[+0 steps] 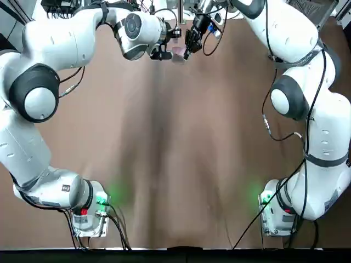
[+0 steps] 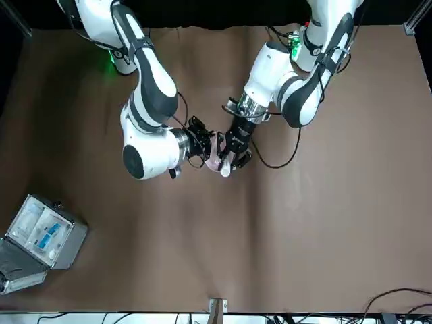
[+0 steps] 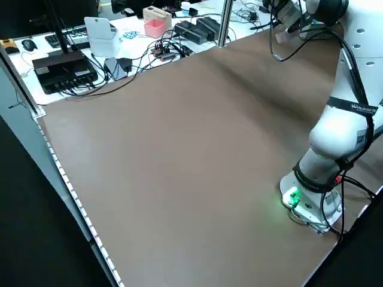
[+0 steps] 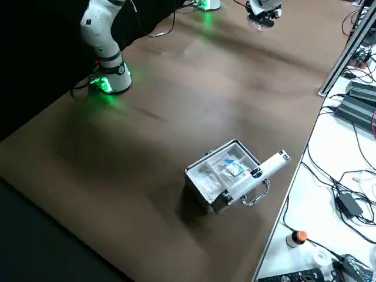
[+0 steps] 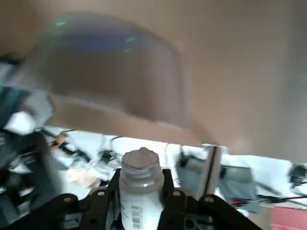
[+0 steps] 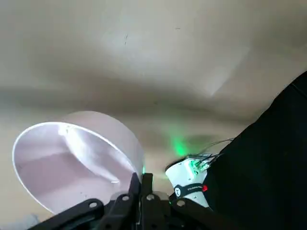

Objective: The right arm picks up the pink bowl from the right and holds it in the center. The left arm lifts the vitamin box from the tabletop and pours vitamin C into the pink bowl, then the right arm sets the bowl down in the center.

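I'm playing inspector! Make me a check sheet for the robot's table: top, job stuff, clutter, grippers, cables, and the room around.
Surface: brown table, faint creases; spills, nothing seen
Bowl: pink, held up; pills in its visible part, nothing seen
Bottle: white, beside the bowl
Clutter: grey case, open, on the robot's right
Right gripper: far side, middle, jaws on the bowl
Left gripper: next to it, jaws around the bottle
Cables: along both arms; tangled on the desk
Surroundings: white desk; people, nothing seen

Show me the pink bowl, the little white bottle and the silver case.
pink bowl (image 6: pixel 53 175): right wrist view, inside wall
white bottle (image 5: pixel 140 208): left wrist view, labelled side
silver case (image 4: pixel 212 200): right side view, outer side
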Controlling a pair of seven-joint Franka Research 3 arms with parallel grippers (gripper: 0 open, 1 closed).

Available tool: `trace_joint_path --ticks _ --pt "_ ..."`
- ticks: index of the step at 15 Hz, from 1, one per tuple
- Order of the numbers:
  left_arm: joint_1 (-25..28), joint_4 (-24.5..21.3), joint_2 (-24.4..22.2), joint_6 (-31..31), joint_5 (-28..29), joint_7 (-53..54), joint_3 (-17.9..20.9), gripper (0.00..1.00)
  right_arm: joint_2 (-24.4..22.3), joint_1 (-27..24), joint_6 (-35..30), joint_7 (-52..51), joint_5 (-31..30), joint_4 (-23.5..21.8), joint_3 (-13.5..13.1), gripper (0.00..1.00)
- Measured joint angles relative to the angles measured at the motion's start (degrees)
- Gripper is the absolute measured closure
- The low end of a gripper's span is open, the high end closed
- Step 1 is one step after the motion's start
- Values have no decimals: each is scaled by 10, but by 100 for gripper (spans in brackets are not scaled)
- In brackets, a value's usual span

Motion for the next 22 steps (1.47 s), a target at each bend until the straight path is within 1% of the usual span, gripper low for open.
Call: trace_joint_path --ticks 2,3,9,13,15,17,18,19,22 --pt "-3 0 0 39 0 0 -2 64 0 0 0 0 0 0 0 98" --pt "-4 -1 0 48 0 0 -2 64 0 0 -1 0 0 0 0 98" --pt "3 -3 0 64 -2 -1 -2 64 0 0 -1 0 0 2 0 98" --pt "24 -12 0 63 -12 -14 -2 64 0 0 0 0 0 2 0 98" --pt "40 -28 1 60 -31 -75 -7 64 0 0 0 0 0 2 0 98" --pt "59 -46 4 58 -43 -158 -24 64 0 0 0 0 0 2 0 98" --pt "69 -52 7 50 -47 -200 -37 64 0 0 1 0 0 2 0 98" --pt "93 -58 15 36 -52 -262 -69 64 0 0 3 0 0 2 0 98" --pt "131 -58 25 18 -69 -344 -110 64 0 0 1 0 0 2 0 98"
